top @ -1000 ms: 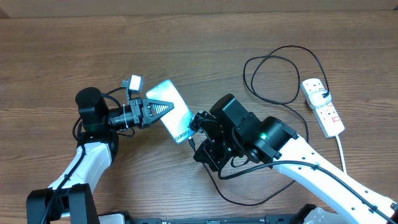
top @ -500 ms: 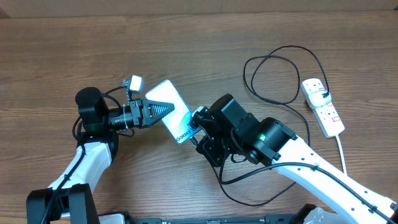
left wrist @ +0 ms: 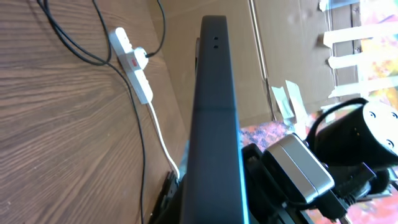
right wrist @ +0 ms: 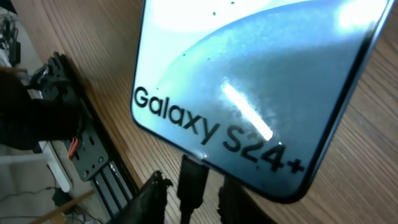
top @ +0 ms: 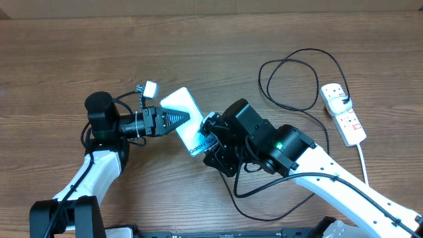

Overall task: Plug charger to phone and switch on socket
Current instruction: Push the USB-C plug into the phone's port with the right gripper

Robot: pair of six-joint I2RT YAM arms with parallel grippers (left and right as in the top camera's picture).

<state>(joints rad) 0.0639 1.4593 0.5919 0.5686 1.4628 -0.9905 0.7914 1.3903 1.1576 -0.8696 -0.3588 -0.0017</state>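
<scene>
The slim turquoise-screened smartphone point(top: 196, 135) is clamped by the left hand point(top: 180, 119); at its 4 o'clock, the thin black charger tip point(right wrist: 194, 171) is flanked by the parted right hand point(right wrist: 191, 190).

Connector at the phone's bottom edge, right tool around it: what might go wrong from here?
1. The connector meets the bottom edge of the phone, but how deep it sits is unclear. The right tool stands open beside it, so it may drop out.
2. The left tool grips the phone from one side only, so a push might twist it.
</scene>
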